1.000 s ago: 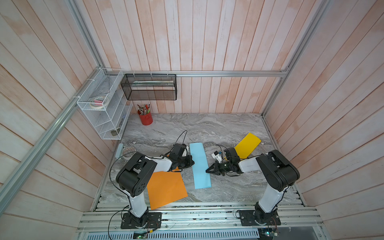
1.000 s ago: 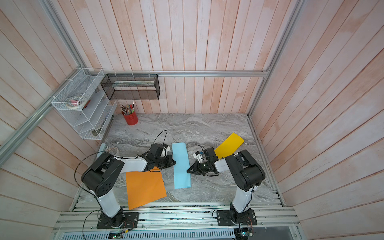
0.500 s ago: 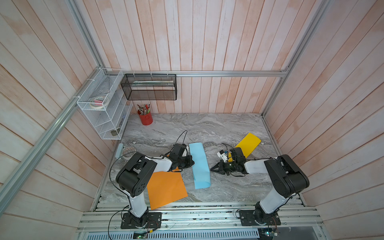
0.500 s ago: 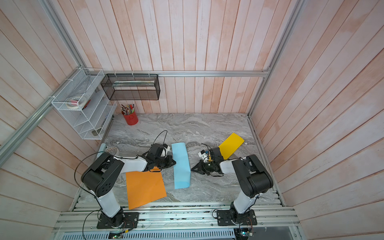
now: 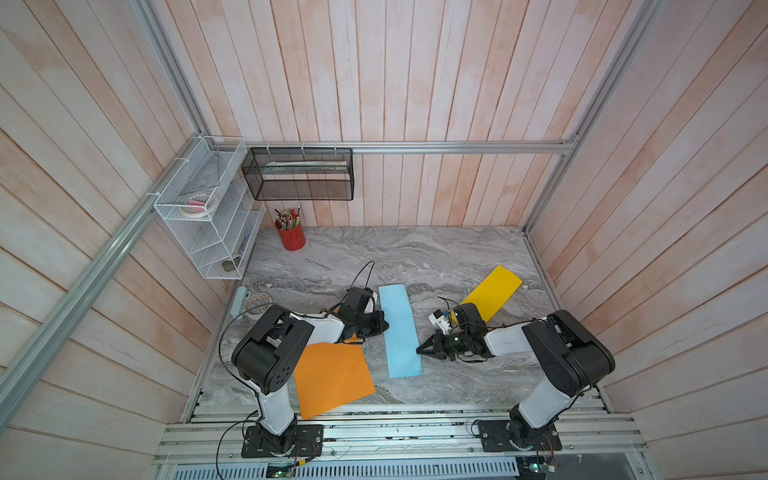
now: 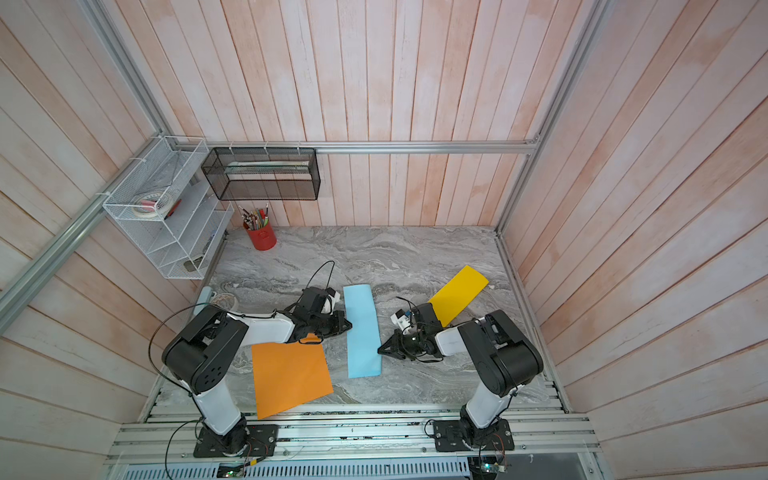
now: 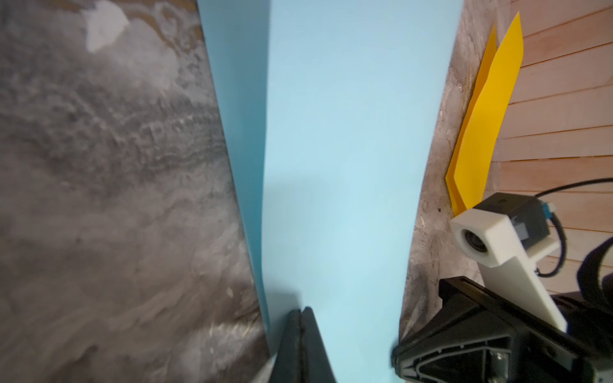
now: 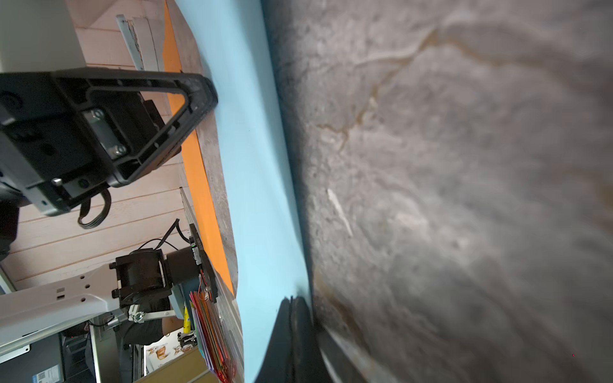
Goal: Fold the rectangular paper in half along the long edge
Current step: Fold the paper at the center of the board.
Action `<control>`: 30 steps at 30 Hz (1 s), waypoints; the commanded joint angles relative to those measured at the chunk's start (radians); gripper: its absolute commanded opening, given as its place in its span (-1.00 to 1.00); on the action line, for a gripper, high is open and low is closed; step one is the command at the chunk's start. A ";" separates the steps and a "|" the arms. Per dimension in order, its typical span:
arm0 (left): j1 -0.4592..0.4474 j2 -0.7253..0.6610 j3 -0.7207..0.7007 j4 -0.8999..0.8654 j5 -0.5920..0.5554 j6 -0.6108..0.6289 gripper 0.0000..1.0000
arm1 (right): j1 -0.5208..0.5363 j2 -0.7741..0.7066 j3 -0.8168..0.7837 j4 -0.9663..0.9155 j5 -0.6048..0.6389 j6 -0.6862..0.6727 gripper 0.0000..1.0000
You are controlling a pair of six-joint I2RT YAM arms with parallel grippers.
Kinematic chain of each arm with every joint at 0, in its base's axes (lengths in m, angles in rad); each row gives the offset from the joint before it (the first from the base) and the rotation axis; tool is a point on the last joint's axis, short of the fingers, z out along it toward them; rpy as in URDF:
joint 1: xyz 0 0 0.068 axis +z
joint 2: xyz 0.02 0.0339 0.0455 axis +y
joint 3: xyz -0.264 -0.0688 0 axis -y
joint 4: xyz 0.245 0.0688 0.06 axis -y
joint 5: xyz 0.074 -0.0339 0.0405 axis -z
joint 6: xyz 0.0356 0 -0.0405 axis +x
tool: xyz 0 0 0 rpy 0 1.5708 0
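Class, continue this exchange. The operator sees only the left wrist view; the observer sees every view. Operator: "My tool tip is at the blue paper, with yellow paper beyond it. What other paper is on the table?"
Observer: An orange sheet lies at the front edge of the table, beside the left arm and apart from the blue paper.
Operator: Is the right tool open or shut?
Observer: Shut. The right wrist view shows the right tool with its jaws together, its tip at the blue paper's long edge.
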 commanded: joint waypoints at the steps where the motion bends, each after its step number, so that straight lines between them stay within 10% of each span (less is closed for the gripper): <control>1: -0.003 0.016 -0.049 -0.132 -0.056 0.014 -1.00 | -0.041 -0.037 -0.067 -0.070 0.044 -0.015 -1.00; 15: -0.003 0.024 -0.048 -0.129 -0.052 0.011 -1.00 | 0.074 -0.121 0.106 -0.197 0.090 -0.012 -1.00; 30: -0.003 0.032 -0.040 -0.132 -0.049 0.018 -1.00 | 0.026 -0.160 -0.125 -0.182 0.103 -0.019 -1.00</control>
